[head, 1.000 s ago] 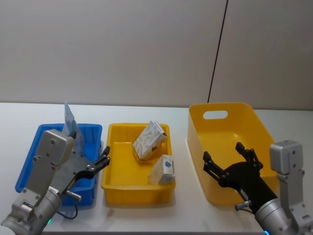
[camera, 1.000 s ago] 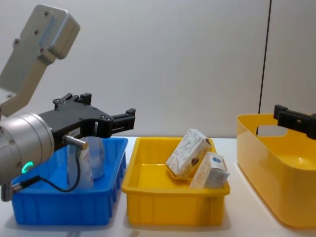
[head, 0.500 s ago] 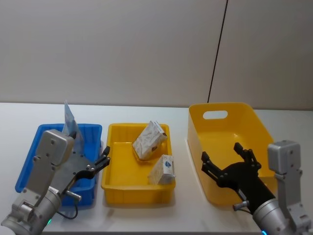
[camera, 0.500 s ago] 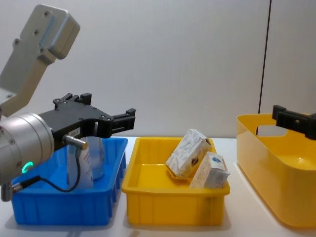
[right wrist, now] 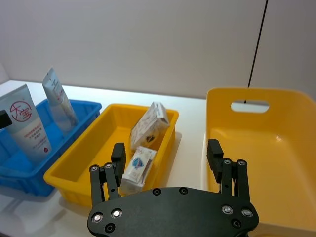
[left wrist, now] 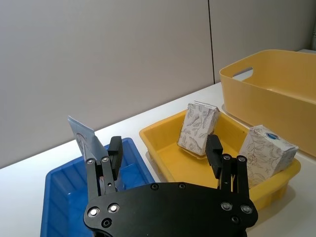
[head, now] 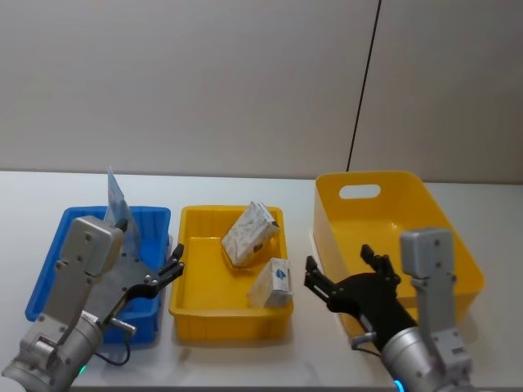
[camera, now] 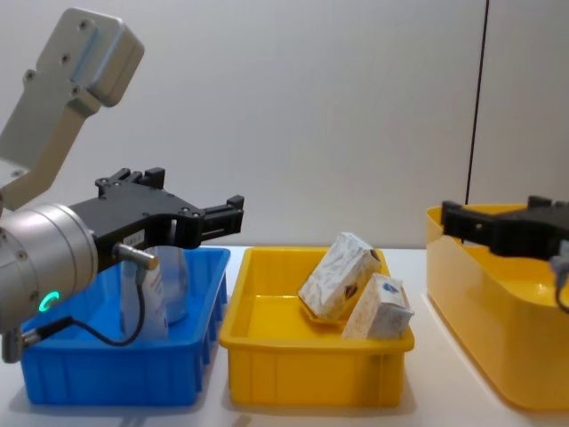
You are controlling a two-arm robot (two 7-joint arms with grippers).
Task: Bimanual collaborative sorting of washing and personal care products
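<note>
Two white patterned packs (head: 249, 232) (head: 272, 282) lie in the middle yellow tray (head: 229, 319), with a gap between them. In the blue bin (head: 47, 271) stand a white tube with a red round logo (right wrist: 26, 124) and a slim translucent bluish bottle (right wrist: 59, 99). My left gripper (head: 175, 260) hovers open over the blue bin's right edge, holding nothing. Open and empty, my right gripper (head: 339, 268) hangs over the left wall of the large yellow bin (head: 433, 214), pointing toward the tray. From the side, the left gripper (camera: 200, 200) is above the blue bin and the right gripper (camera: 493, 215) is at the large bin's rim.
The large yellow bin has a handle cut-out (head: 359, 192) in its far wall and holds nothing that I can see. A dark seam (head: 364, 90) runs down the wall behind it. White tabletop (head: 302, 200) shows between and behind the containers.
My right gripper has moved left, from over the large yellow bin's middle to its left wall, nearer the tray. The left arm and all products are unmoved.
</note>
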